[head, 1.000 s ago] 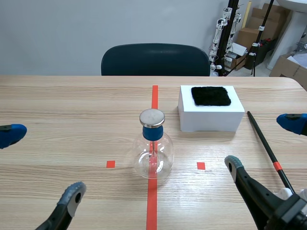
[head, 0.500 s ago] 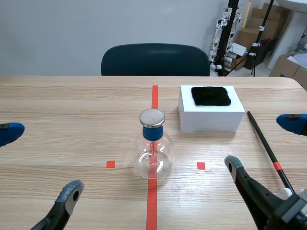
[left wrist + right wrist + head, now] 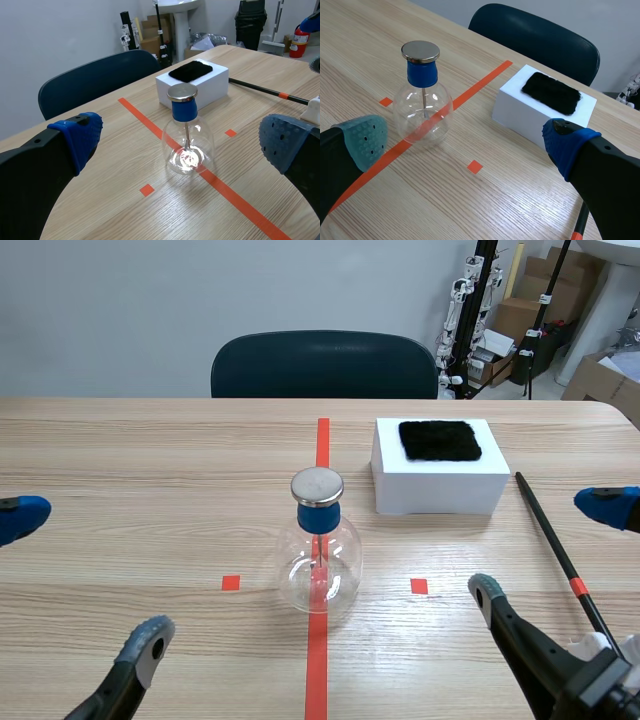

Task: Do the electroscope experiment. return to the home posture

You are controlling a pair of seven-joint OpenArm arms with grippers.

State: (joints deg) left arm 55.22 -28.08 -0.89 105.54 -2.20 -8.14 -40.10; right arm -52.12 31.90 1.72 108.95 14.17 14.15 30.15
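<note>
Bare table [image 3: 140, 460] runs ahead of the left gripper [image 3: 85, 578] to the far edge, where one dark chair [image 3: 324, 362] stands. Both grippers hang well above the table, fingers spread wide, gripping and touching nothing. The one electroscope flask [image 3: 318, 560] (metal disc on a blue stopper) stands between them, apart from both. Ahead of the right gripper [image 3: 543, 546] sits one white box [image 3: 438, 490] topped by one black fur pad [image 3: 439, 440]. One black rod [image 3: 548, 525] lies on the table below that gripper.

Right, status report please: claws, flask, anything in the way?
Left claw and right claw open, empty. Flask upright mid-table, nothing touching it. Rod lies beside right claw, clear of flask.
</note>
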